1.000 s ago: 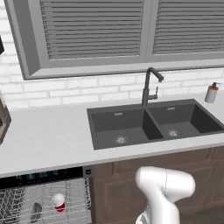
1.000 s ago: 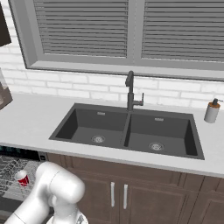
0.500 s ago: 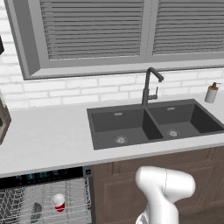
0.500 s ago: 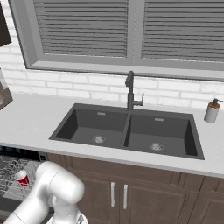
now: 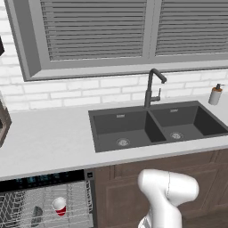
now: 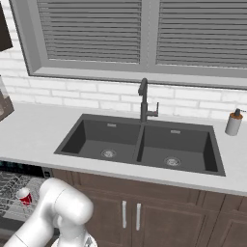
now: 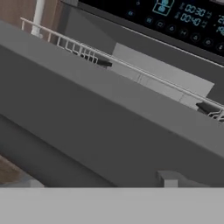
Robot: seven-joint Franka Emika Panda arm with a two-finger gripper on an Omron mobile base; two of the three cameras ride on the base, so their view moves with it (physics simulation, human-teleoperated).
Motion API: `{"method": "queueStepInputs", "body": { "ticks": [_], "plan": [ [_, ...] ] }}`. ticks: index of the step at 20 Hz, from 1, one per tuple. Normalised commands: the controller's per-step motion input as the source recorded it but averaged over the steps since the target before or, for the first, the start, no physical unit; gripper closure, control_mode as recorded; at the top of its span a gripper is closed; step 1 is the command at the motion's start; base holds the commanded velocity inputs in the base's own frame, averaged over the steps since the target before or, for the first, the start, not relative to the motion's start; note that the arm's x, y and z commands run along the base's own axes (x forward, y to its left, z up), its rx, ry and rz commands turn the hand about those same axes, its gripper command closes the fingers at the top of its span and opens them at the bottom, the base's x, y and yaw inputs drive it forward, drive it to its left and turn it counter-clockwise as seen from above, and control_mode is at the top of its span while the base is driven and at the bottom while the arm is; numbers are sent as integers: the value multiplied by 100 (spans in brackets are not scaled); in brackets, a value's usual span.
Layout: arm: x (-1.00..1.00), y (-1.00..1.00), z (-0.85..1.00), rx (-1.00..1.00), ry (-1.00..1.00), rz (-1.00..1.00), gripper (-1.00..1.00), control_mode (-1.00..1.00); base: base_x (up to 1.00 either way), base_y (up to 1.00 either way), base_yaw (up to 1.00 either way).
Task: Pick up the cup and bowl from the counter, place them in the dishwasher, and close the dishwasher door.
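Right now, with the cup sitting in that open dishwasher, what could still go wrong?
The red cup stands upright and loose in the pulled-out wire rack, so a hard push on the dishwasher door could tip it. The rack may also stick out far enough to stop the door from shutting. The hand is very close to the door, by the hand view, and could slip along its smooth dark panel instead of pushing it.

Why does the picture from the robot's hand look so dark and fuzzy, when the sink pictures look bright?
Hand view: very close to the dark grey dishwasher door, so it looks dim and soft, with only the teal lights glowing. Left base view: evenly bright, counter pale with faint shadows. Right base view: the same flat light, sink dark but sharp.
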Motion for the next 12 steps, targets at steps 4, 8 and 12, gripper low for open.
{"method": "queueStepInputs", "body": {
  "ticks": [4,8,12],
  "plan": [
    [87,-10,-1,3,-35,-22,-100,-100,0,0,0],
    [98,-22,0,2,-30,-23,-100,-100,0,0,0],
    [99,-36,-4,14,-40,-28,-100,-100,0,0,0]
  ]
}}
